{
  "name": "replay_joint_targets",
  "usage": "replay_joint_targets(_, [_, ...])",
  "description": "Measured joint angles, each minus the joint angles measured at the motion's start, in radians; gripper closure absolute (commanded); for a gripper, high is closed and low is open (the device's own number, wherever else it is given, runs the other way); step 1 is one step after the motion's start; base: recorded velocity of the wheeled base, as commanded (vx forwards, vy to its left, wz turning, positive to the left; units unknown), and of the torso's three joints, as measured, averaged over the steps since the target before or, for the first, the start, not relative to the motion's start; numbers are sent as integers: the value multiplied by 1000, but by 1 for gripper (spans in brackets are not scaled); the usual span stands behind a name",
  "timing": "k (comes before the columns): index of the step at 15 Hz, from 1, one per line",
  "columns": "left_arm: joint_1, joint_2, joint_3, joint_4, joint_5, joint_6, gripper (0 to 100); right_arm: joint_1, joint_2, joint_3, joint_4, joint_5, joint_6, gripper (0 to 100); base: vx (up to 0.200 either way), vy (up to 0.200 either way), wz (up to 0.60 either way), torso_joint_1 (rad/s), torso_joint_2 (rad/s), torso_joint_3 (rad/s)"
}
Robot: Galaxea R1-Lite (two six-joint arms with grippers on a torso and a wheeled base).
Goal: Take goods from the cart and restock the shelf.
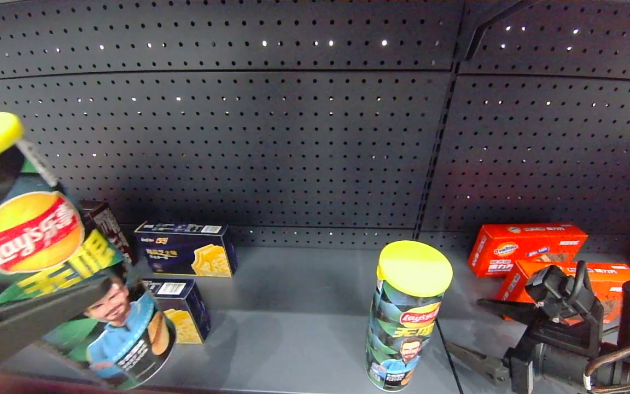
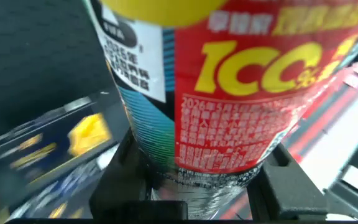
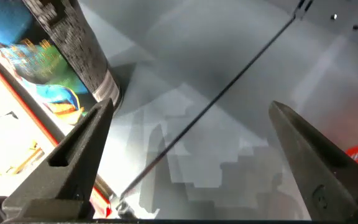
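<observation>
Chips can (image 1: 36, 246), yellow-lidded and printed in green, black and red, is up in the air at the robot's left. It tilts with its lid away from the shelf's middle and hangs in front of the shelf (image 1: 293, 328) rather than on it. The left pincer (image 2: 207, 193) is clamped on its lower body, one dark finger on each side, which leaves the base free to be set down first. From this I judge the can is being carried in for placing and has yet to be righted. A second can (image 1: 408, 317) of the same kind stands upright near the front of the shelf, right of centre, so the open stretch to its left looks like the natural spot for the carried one. The right pincer (image 1: 465, 324) sits low at the robot's right, just beside that standing can. Its fingers are spread wide with nothing between them, likely parked out of the way. The grey shelf is smooth and flat, so a tall narrow can could tip if let go while leaning. Two blue boxes (image 1: 186, 249) lie at the left rear, with a dark packet (image 1: 104, 224) partly hidden behind the held can. Two orange boxes (image 1: 525, 246) lie at the right, past an upright post (image 1: 435, 153). Behind everything runs a dark pegboard back (image 1: 293, 137), with light showing through some holes.
</observation>
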Motion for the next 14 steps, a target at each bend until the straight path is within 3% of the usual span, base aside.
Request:
replay_joint_targets(3, [-43,187,-83,-66,-24,-1,100,-19,-4,7,-1,0,0,0,0,0,0,0,0,0])
replay_joint_targets(7, [-94,394,-177,-147,-60,22,100,-26,-11,22,-2,0,0,0,0,0,0,0,0,0])
replay_joint_targets(10, [-118,534,-208,-291,-256,24,100,-38,-16,33,-1,0,0,0,0,0,0,0,0,0])
replay_joint_targets(14, [-125,704,-300,-354,-296,26,100,-45,-19,35,-1,1,0,0,0,0,0,0,0,0])
